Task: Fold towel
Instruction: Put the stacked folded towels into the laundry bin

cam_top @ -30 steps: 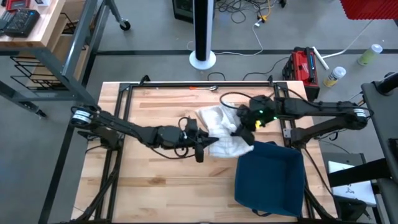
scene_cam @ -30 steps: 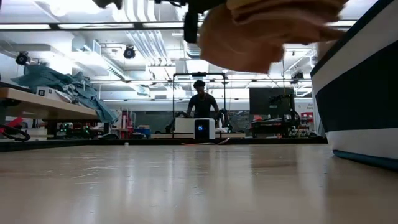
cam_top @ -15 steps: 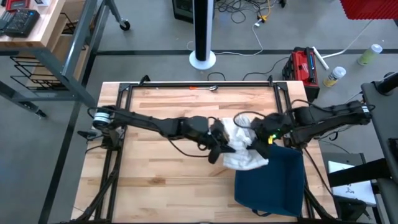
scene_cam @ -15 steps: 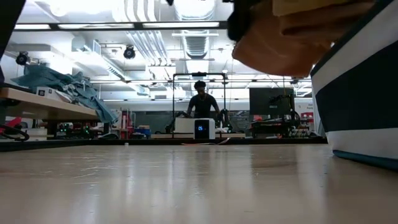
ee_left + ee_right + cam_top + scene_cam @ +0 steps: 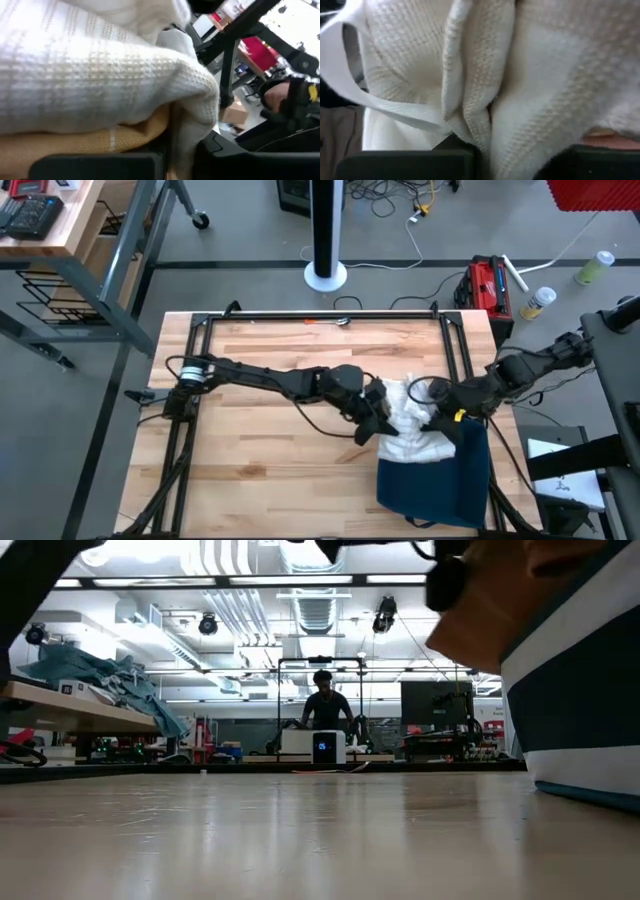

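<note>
over the far-left rim of the blue bin (image 5: 440, 480), right side of the table (image 5: 250, 470), you've got the towel (image 5: 412, 430) bunched and held clear of the wood between both arms. left gripper (image 5: 378, 420) is nearly closed, pinching the towel's left edge. the left wrist view shows white waffle weave and a tan layer right at its fingers (image 5: 100, 167). right gripper (image 5: 445, 412) is also nearly closed, clamped on the right edge, with folds of cloth filling its wrist view. low view only catches a tan underside of the cloth up high, so you can't really tell how far it hangs above the bin.

handling: it's light, soft and limp, with no stiffness. it'll sag and bunch wherever it's unsupported. the weave looks grippy enough, so slipping seems unlikely, though thick layers can creep out of a pinch. take it at corners or along a hem, one layer if possible, and keep the two grips apart so it stays taut. nothing fragile here.
</note>
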Motion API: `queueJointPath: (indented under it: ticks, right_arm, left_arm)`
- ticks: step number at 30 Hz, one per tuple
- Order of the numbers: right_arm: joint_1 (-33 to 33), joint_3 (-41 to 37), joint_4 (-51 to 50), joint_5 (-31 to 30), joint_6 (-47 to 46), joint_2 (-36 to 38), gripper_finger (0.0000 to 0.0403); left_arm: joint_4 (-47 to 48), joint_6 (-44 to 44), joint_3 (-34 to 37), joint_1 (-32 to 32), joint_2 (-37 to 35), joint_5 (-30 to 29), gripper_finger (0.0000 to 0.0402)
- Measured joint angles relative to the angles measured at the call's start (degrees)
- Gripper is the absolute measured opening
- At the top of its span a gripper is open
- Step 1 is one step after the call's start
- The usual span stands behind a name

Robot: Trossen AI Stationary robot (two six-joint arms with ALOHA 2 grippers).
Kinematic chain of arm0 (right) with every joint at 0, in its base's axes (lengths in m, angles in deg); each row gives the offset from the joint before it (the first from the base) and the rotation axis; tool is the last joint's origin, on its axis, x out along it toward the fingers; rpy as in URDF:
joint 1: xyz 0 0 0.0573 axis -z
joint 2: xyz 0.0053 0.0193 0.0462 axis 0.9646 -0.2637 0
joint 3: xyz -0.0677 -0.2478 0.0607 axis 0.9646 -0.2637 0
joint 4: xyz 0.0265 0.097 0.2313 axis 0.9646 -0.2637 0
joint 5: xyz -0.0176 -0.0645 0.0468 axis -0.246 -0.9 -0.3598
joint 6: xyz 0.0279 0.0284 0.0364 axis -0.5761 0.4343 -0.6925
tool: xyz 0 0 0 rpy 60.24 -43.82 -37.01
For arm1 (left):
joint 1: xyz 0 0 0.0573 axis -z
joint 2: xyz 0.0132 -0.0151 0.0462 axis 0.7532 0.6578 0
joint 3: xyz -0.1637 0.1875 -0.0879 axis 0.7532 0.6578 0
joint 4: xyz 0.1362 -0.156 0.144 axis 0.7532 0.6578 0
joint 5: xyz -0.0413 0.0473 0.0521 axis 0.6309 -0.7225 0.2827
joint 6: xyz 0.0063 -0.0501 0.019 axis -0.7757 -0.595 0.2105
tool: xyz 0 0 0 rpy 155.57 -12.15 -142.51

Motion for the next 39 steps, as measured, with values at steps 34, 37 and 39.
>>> queueJointPath:
  ticks: [34, 37, 39]
  right_arm:
    - [-25.4, -7.9, 7.7, -7.8, -22.4, -6.3, 0.0045]
    - [-25.4, -7.9, 8.6, -7.5, -22.1, -9.0, 0.0045]
    - [-25.8, -8.1, 7.6, -3.2, -21.3, -10.4, 0.0045]
  left_arm:
    - [24.0, -2.1, -26.0, 1.2, 15.5, 7.7, 0.0027]
    - [24.6, -2.4, -26.0, 1.2, 15.5, 7.3, 0.0059]
    - [25.2, -2.4, -25.9, 1.2, 15.4, 7.7, 0.0101]
